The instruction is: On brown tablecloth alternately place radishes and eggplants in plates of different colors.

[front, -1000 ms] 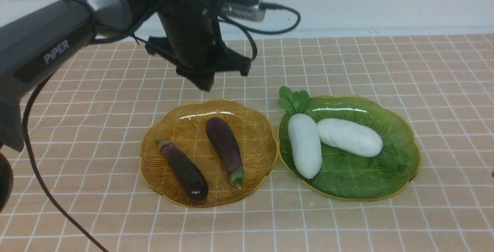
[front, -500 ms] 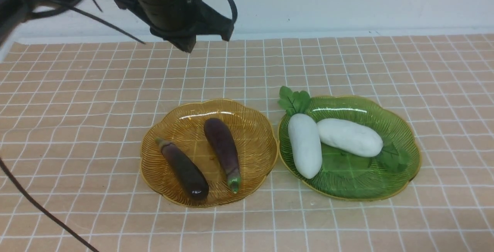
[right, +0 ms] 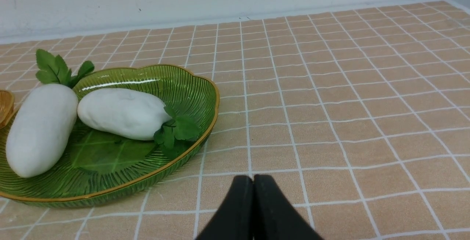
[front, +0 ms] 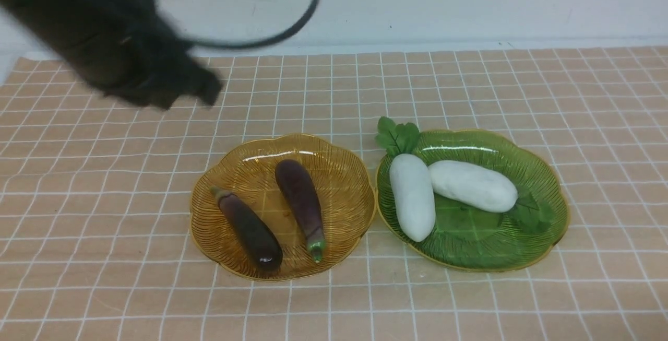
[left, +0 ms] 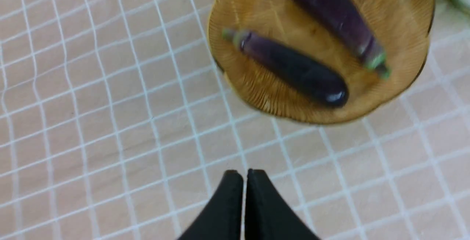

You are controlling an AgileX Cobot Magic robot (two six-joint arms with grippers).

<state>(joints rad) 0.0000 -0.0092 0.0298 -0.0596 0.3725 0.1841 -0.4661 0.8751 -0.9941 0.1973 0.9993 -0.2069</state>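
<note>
the brown tablecloth [front: 469, 90] covers the whole worktop, its white grid running out to every edge. two plates sit side by side around the middle of the worktop, a little toward the near edge, their rims almost touching. the amber plate [front: 229, 247] is the one nearer the left edge, and the green plate [front: 522, 148] is nearer the right edge.

both eggplants lie in the amber plate. the left eggplant [front: 249, 228] points its green cap toward the far-left corner, and the right eggplant [front: 301, 199] points its cap toward the near edge. the two are apart, angled like an open v.

both radishes lie in the green plate. the left radish [front: 412, 197] runs front to back, with its leaves [front: 396, 136] hanging over the far rim onto the cloth. the right radish [front: 472, 185] lies across the plate, its blunt end against the first radish and its leaves toward the right edge.

the left gripper [left: 245, 174] hangs above bare cloth to the left of the amber plate, its fingers pressed together on nothing; in the front view it is a dark blur over the far-left corner. the right gripper [right: 253, 179] is held well above bare cloth, away to the right of the green plate, fingers pressed together and empty.
</note>
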